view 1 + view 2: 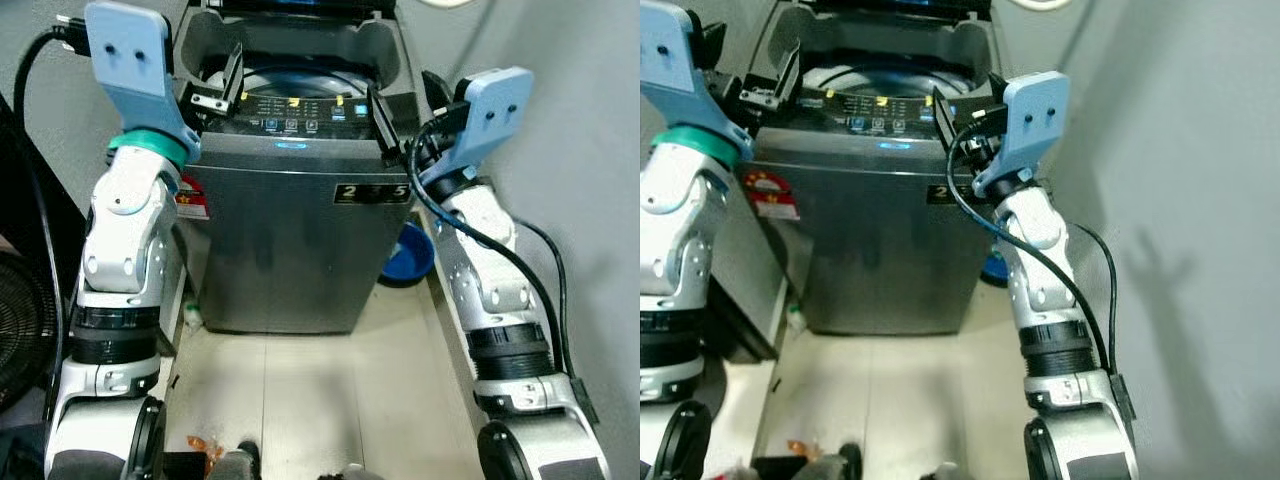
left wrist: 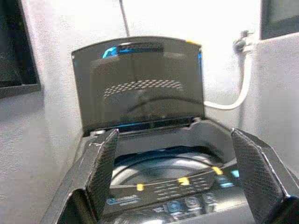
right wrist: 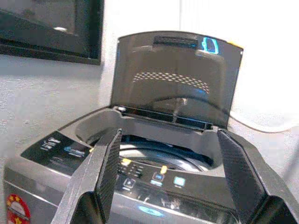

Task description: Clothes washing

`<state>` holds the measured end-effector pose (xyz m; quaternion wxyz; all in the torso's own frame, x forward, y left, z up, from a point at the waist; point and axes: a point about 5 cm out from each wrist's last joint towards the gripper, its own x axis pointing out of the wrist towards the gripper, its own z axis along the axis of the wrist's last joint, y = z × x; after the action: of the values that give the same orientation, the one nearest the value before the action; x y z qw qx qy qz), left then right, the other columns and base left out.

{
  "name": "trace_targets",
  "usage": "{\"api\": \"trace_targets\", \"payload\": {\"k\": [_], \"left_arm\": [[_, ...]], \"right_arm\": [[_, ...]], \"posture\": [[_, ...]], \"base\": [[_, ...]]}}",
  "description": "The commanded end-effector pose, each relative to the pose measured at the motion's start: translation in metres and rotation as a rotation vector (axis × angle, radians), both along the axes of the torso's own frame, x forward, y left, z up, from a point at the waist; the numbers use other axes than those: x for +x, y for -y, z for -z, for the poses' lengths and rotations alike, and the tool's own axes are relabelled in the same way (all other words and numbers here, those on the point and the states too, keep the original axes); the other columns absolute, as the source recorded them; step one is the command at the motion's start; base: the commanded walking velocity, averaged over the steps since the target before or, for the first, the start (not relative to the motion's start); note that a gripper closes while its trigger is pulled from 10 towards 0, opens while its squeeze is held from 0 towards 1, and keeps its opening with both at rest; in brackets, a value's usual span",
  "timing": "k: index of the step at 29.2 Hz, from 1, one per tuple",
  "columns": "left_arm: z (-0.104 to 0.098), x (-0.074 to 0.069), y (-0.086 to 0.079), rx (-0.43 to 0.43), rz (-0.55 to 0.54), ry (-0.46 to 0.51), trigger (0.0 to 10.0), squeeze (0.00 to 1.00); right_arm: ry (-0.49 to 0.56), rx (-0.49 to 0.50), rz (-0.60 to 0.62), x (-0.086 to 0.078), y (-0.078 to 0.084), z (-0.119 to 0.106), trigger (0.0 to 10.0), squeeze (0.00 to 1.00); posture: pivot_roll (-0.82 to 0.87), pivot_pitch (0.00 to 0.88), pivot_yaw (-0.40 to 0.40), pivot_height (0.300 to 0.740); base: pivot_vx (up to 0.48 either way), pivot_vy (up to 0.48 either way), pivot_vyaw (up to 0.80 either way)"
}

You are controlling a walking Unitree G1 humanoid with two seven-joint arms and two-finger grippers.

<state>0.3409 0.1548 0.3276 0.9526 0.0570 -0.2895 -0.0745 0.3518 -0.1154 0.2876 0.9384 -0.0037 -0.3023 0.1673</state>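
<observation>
A grey top-loading washing machine [image 1: 290, 250] stands straight ahead with its dark lid [image 2: 140, 84] raised upright. Its control panel [image 1: 295, 112] runs along the front edge, with small yellow marks and a blue light. Behind the panel lies the round drum opening [image 1: 290, 80], whose inside is dark. My left gripper [image 1: 222, 88] hovers open over the machine's front left corner. My right gripper [image 1: 405, 110] hovers open over the front right corner. Both point toward the lid, with nothing between their fingers [image 3: 105, 172].
A blue basin [image 1: 408, 255] sits on the floor to the machine's right, against the grey wall. A black fan [image 1: 20, 320] stands at the far left. A white hose [image 2: 238, 88] runs along the wall behind the lid. Orange scraps [image 1: 200, 443] lie on the pale floor near my feet.
</observation>
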Motion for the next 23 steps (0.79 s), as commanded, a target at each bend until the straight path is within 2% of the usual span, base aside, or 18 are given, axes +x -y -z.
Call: {"api": "trace_targets", "payload": {"k": [1, 8, 13, 23], "left_arm": [[0.005, 0.001, -0.001, 0.021, -0.011, -0.023, 10.0, 0.00], [0.009, 0.001, 0.005, 0.033, 0.010, -0.039, 10.0, 0.00], [0.020, 0.000, 0.012, 0.054, 0.045, -0.080, 10.0, 0.00], [0.034, -0.003, 0.005, 0.066, 0.032, -0.123, 10.0, 0.00]], "right_arm": [[-0.004, -0.026, -0.004, 0.000, -0.003, 0.003, 10.0, 0.00], [-0.005, -0.047, -0.020, -0.001, -0.006, 0.005, 10.0, 0.00], [-0.031, -0.073, -0.018, 0.000, -0.004, 0.017, 10.0, 0.00], [-0.094, -0.073, 0.032, 0.002, 0.006, 0.037, 10.0, 0.00]], "posture": [[0.04, 0.074, -0.026, 0.740], [0.04, 0.076, -0.026, 0.740], [0.04, 0.082, -0.022, 0.740], [0.04, 0.085, -0.018, 0.740]], "base": [[0.000, 0.000, 0.80], [0.000, 0.000, 0.80], [0.000, 0.000, 0.80], [0.000, 0.000, 0.80]]}}
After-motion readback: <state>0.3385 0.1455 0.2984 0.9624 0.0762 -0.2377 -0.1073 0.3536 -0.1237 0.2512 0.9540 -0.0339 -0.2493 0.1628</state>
